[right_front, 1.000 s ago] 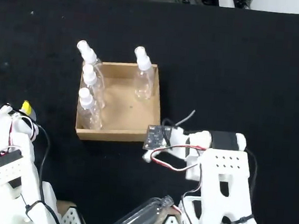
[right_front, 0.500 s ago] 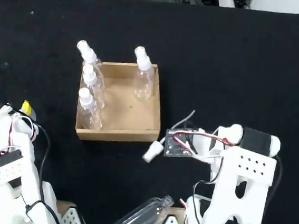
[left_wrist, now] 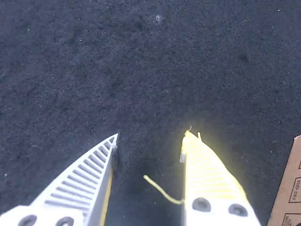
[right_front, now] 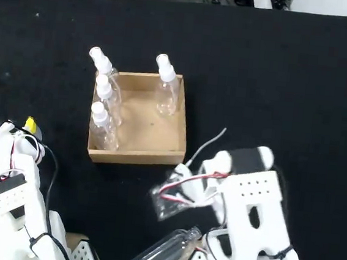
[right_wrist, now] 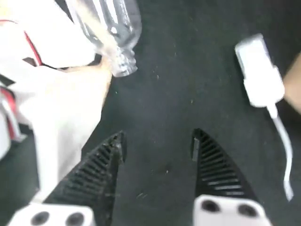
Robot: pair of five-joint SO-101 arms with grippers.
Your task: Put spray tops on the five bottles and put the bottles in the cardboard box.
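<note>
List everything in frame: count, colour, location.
cardboard box: 1, brown, mid-table
capped bottles: 4, clear with white spray tops, standing in the box, three along one side wall, one at a far corner
uncapped bottle: 1, clear, lying on its side at the near edge between the arm bases
loose spray top: 1, white with dip tube, on the cloth near the box's front corner
table cloth: 1, black
left gripper: 1, white and yellow, open over bare cloth
right gripper: 1, black, open over the cloth between uncapped bottle and loose spray top
</note>
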